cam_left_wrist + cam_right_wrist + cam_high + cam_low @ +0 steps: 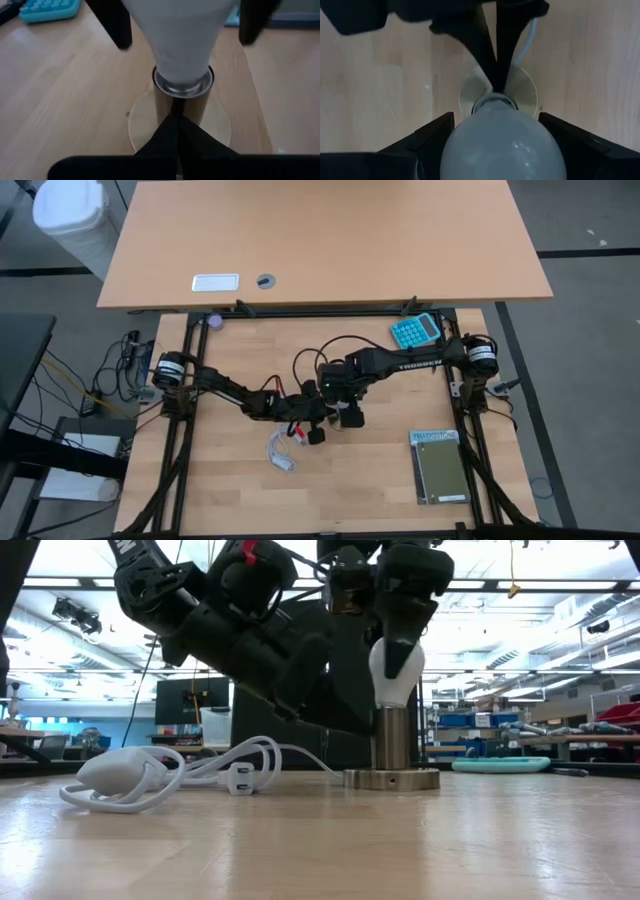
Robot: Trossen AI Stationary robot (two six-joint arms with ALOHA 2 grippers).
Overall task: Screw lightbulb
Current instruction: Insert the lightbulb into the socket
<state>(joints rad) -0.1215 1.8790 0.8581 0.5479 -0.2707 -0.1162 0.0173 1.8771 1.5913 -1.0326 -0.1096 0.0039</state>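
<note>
**Bulb seated in the socket, right gripper clamped on the glass**

The lightbulb (397,668) stood upright in the metal socket (391,740), its screw base down inside the socket's tube and its white glass rising above the rim. The socket's round foot rested flat on the wooden table (420,840). The right gripper (495,145) came down from above the socket and held the bulb's glass between its two fingers (427,137), one on either side. The left gripper (175,127) reached in low beside the socket, its fingers pressed together into a closed point that touched the socket's tube just under the rim; it held nothing.

A coiled white cable (150,772) with its plug lay on the table beside the socket, on the left arm's side. A teal calculator (415,330) sat well beyond the socket, near the table's far edge, and a dark notebook (438,466) lay well apart from the socket on the right arm's side.
</note>
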